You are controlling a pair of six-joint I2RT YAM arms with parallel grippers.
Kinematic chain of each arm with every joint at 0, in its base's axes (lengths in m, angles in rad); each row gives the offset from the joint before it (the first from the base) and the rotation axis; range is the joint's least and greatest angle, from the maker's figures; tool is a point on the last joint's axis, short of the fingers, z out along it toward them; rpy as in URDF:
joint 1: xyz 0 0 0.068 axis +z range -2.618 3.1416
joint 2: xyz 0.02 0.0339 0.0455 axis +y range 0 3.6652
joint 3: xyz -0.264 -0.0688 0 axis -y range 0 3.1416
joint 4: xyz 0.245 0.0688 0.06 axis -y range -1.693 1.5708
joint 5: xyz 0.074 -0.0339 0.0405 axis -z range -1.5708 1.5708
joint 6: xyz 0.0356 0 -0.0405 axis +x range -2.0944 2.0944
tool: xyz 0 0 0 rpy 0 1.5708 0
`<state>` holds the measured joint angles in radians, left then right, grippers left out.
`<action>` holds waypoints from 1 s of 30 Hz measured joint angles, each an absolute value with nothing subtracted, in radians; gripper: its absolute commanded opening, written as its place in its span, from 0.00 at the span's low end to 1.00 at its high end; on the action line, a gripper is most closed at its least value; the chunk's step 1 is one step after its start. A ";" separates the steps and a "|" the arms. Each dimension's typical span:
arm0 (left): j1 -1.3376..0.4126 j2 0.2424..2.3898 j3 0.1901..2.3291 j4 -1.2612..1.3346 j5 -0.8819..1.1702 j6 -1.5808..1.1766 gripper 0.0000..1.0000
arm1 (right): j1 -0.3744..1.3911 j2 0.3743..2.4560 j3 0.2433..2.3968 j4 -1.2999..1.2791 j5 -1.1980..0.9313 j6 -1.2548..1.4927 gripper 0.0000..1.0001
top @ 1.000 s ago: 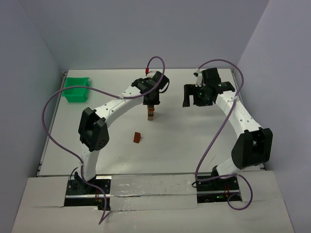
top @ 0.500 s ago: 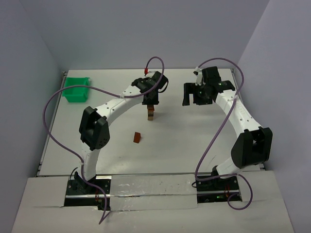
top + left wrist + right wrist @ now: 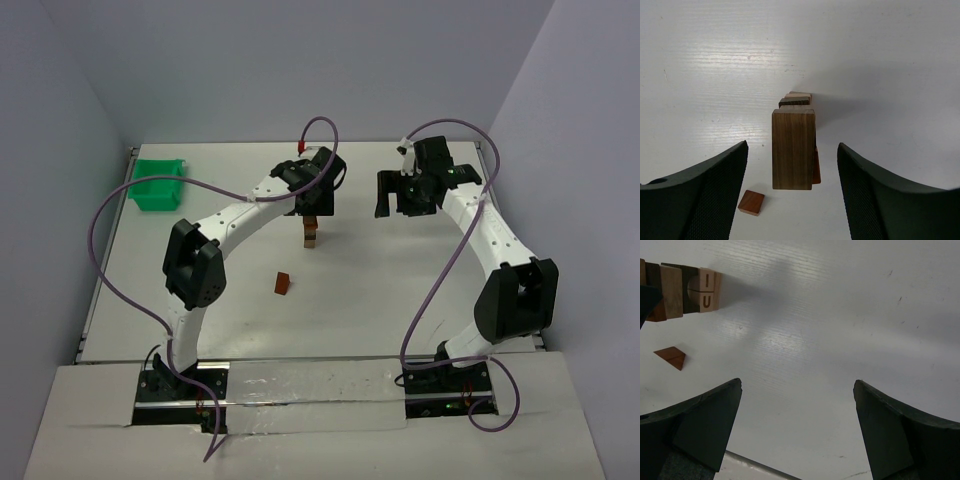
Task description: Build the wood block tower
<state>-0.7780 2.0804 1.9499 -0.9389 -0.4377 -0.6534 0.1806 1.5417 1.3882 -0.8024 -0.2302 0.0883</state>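
**Left hand opened above the tower.** Since the earlier frames, the fingers of the left hand (image 3: 313, 210) have been drawn apart from the top of the wood block tower (image 3: 312, 236); the arm itself is hardly shifted. In the left wrist view the two fingers (image 3: 715, 190) are seen spread to either side of the uppermost dark brown block (image 3: 793, 150). A clear gap is left on each side and nothing is held. The tower is stood upright on the white bench (image 3: 420, 290), towards its far middle, directly beneath the left hand. A loose reddish-brown piece (image 3: 284, 284) is found apart from the tower, nearer the arm bases. The right hand (image 3: 402, 207) is held wide with nothing between its fingers, to the right of the tower and well apart from it. A green bin (image 3: 158, 184) is set at the far left corner.
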 measured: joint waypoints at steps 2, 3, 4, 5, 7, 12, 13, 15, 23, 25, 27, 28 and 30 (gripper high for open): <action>-0.778 2.080 1.950 -0.939 -0.433 -0.649 0.83 | 0.181 1.542 1.390 -0.802 -0.231 0.088 1.00; -0.777 2.079 1.949 -0.936 -0.426 -0.644 0.85 | 0.181 1.542 1.391 -0.802 -0.230 0.088 1.00; -0.776 2.071 1.941 -0.925 -0.415 -0.637 0.88 | 0.181 1.542 1.391 -0.802 -0.230 0.088 1.00; -0.774 2.054 1.920 -0.906 -0.402 -0.627 0.90 | 0.181 1.542 1.391 -0.802 -0.231 0.088 1.00; -0.771 1.986 1.845 -0.871 -0.375 -0.599 0.93 | 0.181 1.542 1.391 -0.803 -0.233 0.088 1.00; -0.753 1.626 1.443 -0.630 -0.273 -0.425 0.94 | 0.180 1.525 1.377 -0.794 -0.251 0.082 1.00; -0.744 1.519 1.354 -0.609 -0.239 -0.383 0.92 | 0.181 1.512 1.365 -0.788 -0.258 0.076 1.00; -0.724 1.335 1.236 -0.564 -0.186 -0.309 0.89 | 0.181 1.480 1.340 -0.778 -0.276 0.065 1.00; -0.716 1.192 1.069 -0.468 -0.097 -0.195 0.85 | 0.181 1.372 1.270 -0.751 -0.354 0.031 1.00; -0.722 1.274 1.068 -0.473 -0.093 -0.201 0.85 | 0.181 1.371 1.264 -0.750 -0.368 0.030 1.00; -0.727 1.350 1.066 -0.485 -0.088 -0.208 0.85 | 0.181 1.372 1.256 -0.749 -0.378 0.028 1.00; -0.733 1.377 1.065 -0.494 -0.089 -0.216 0.84 | 0.181 1.372 1.253 -0.750 -0.381 0.028 1.00; -0.746 1.410 1.065 -0.504 -0.095 -0.229 0.84 | 0.181 1.372 1.250 -0.749 -0.384 0.028 1.00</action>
